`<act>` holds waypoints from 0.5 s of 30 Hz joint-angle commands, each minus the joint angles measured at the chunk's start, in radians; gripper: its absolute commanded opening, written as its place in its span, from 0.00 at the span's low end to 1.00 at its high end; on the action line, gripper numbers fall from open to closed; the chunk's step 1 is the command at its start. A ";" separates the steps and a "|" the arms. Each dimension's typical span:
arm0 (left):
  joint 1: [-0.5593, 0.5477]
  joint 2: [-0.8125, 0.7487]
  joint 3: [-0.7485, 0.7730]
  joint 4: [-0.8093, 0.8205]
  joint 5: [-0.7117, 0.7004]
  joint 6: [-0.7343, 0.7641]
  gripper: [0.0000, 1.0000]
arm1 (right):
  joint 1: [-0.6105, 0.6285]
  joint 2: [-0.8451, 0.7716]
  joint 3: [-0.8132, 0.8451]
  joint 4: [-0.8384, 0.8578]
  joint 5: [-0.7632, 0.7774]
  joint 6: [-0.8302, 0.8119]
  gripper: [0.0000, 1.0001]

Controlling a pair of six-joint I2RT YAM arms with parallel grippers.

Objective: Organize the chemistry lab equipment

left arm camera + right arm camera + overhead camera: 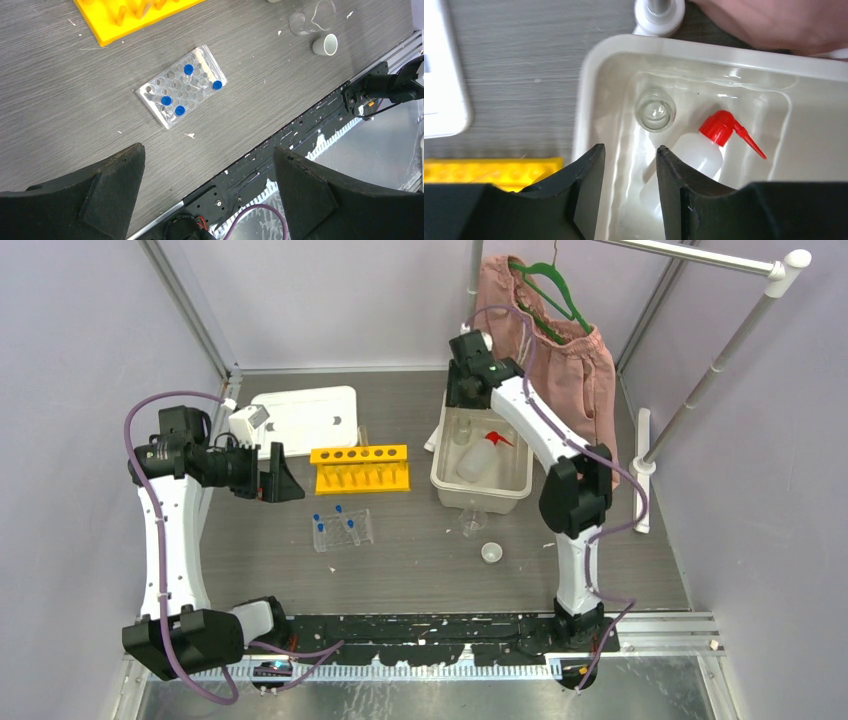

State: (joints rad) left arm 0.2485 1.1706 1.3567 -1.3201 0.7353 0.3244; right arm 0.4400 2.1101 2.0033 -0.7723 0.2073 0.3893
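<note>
A white bin holds a red-spouted squeeze bottle lying on its side and a small clear jar. My right gripper hovers over the bin's left part, open, with nothing between its fingers. The jar stands just beyond its tips and the bottle lies to its right. A yellow tube rack and a clear grid rack with blue-capped tubes sit mid-table. My left gripper is wide open and empty, raised left of the yellow rack.
Small clear glassware and a tiny white cup sit in front of the bin. A white box lies at the back left. Pink shorts hang on a green hanger from a rail behind the bin.
</note>
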 commanded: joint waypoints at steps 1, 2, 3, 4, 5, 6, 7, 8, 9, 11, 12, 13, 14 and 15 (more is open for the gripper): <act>-0.002 -0.030 -0.002 0.021 0.040 0.004 0.99 | 0.071 -0.262 0.015 0.006 0.088 -0.025 0.48; 0.000 -0.035 -0.005 0.022 0.040 0.004 0.99 | 0.089 -0.299 -0.015 0.002 0.097 -0.021 0.47; -0.001 -0.038 -0.009 0.023 0.042 0.005 0.99 | 0.108 -0.340 -0.062 0.003 0.103 -0.019 0.46; -0.002 -0.040 -0.011 0.023 0.041 0.004 0.99 | 0.128 -0.378 -0.115 0.008 0.111 -0.017 0.46; -0.001 -0.040 -0.011 0.023 0.042 0.005 0.99 | 0.152 -0.423 -0.174 0.014 0.122 -0.015 0.45; 0.000 -0.041 -0.011 0.022 0.044 0.006 0.99 | 0.173 -0.465 -0.260 0.021 0.132 -0.012 0.44; -0.001 -0.041 -0.010 0.021 0.043 0.006 0.99 | 0.197 -0.505 -0.301 0.028 0.134 -0.004 0.42; -0.001 -0.042 -0.009 0.018 0.044 0.008 0.99 | 0.220 -0.547 -0.374 0.041 0.130 0.005 0.40; -0.001 -0.041 -0.007 0.016 0.045 0.011 0.99 | 0.243 -0.584 -0.464 0.054 0.135 0.017 0.39; -0.001 -0.043 -0.007 0.014 0.045 0.013 0.99 | 0.300 -0.657 -0.591 0.083 0.154 0.039 0.35; -0.001 -0.044 -0.009 0.015 0.045 0.014 0.99 | 0.331 -0.687 -0.647 0.092 0.169 0.057 0.35; -0.002 -0.044 -0.011 0.015 0.045 0.014 0.99 | 0.359 -0.711 -0.694 0.101 0.174 0.074 0.34; -0.001 -0.043 -0.012 0.014 0.044 0.014 0.99 | 0.383 -0.733 -0.737 0.106 0.176 0.095 0.34; -0.001 -0.043 -0.014 0.015 0.043 0.013 0.99 | 0.402 -0.743 -0.771 0.108 0.184 0.112 0.35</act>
State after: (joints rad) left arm 0.2485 1.1530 1.3441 -1.3205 0.7475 0.3252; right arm 0.7753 1.4078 1.3674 -0.7017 0.3355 0.4255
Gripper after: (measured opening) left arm 0.989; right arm 0.347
